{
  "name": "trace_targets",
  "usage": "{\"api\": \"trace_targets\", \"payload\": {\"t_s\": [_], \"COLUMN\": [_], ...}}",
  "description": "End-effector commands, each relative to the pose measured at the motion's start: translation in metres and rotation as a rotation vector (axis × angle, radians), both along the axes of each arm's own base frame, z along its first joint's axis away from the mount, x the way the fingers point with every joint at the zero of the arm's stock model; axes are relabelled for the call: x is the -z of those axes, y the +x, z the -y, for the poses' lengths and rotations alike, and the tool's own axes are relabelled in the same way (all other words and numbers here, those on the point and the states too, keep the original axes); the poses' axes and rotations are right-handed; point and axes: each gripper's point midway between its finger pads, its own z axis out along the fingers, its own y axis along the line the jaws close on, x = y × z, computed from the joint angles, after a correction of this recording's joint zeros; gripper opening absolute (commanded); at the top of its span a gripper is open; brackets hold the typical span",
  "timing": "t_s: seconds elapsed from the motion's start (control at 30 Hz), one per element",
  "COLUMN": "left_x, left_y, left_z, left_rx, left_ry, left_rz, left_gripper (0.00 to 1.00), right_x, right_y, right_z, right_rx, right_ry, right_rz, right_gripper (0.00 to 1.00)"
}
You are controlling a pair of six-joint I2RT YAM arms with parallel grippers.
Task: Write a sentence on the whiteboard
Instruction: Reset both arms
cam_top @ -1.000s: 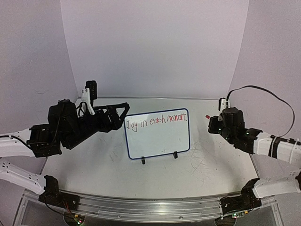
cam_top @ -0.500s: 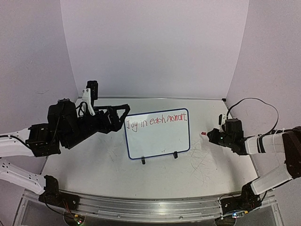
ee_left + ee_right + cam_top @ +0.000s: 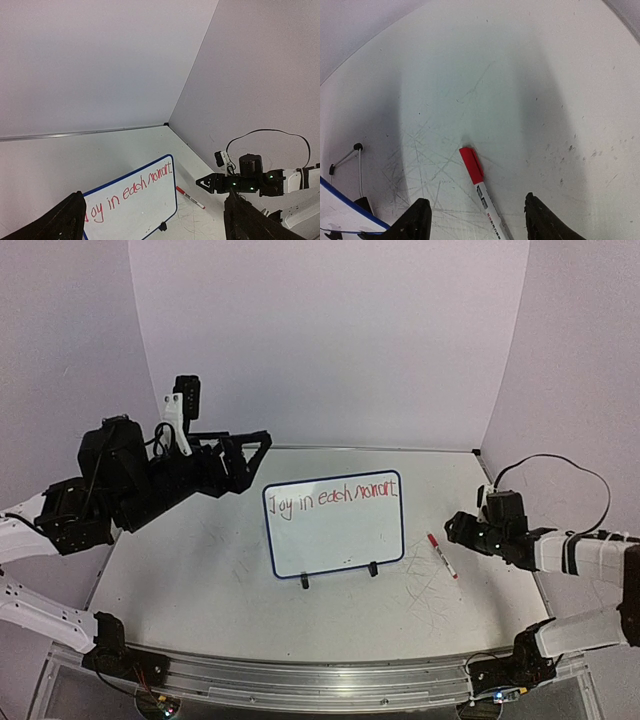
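The whiteboard (image 3: 335,530) is seen standing on its feet at mid-table in the top view, with the sentence (image 3: 333,496) written in red along its upper edge. A marker (image 3: 479,187) is noted on the table (image 3: 530,90) right of the board; the right wrist view shows it lying loose between the parted jaws of the right gripper (image 3: 452,529). The left gripper (image 3: 152,210) is held above the table left of the board, its jaws shown wide apart and empty by the left wrist view.
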Motion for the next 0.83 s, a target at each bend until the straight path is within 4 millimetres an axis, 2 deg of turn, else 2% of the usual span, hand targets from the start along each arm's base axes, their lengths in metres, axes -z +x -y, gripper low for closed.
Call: {"api": "trace_targets", "payload": {"t_s": [0.0, 0.07, 0.17, 0.23, 0.3, 0.4, 0.47, 0.57, 0.67, 0.8], "left_x": [-0.052, -0.066, -0.09, -0.104, -0.116, -0.129, -0.134, -0.138, -0.138, -0.136], "left_y": [0.002, 0.002, 0.002, 0.002, 0.001, 0.0, 0.0, -0.001, 0.0, 0.0], "left_z": [-0.02, -0.027, -0.037, -0.043, -0.047, -0.052, -0.053, -0.055, -0.056, -0.054], "left_rx": [-0.055, -0.074, -0.102, -0.121, -0.132, -0.138, -0.143, -0.147, -0.154, -0.15], "left_ry": [0.018, 0.028, 0.021, 0.017, 0.013, 0.0, -0.004, -0.011, -0.011, -0.008], "left_rz": [0.106, 0.141, 0.188, 0.216, 0.237, 0.257, 0.263, 0.267, 0.266, 0.262], "left_gripper": [0.98, 0.98, 0.98, 0.99, 0.99, 0.99, 0.99, 0.99, 0.99, 0.99], "right_x": [-0.083, -0.127, -0.215, -0.275, -0.325, -0.388, -0.41, -0.431, -0.438, -0.428], "right_y": [0.002, -0.006, -0.024, -0.046, -0.067, -0.097, -0.109, -0.122, -0.129, -0.127], "right_z": [0.022, 0.022, 0.015, 0.011, 0.01, 0.012, 0.013, 0.016, 0.018, 0.021], "right_rx": [0.071, 0.045, -0.038, -0.092, -0.127, -0.159, -0.169, -0.167, -0.161, -0.142], "right_ry": [-0.076, -0.077, -0.046, -0.017, -0.005, 0.013, 0.021, 0.031, 0.038, 0.044], "right_rz": [0.134, 0.217, 0.429, 0.581, 0.699, 0.84, 0.888, 0.938, 0.958, 0.946], "right_gripper": [0.89, 0.98, 0.98, 0.98, 0.98, 0.98, 0.98, 0.98, 0.98, 0.98]}}
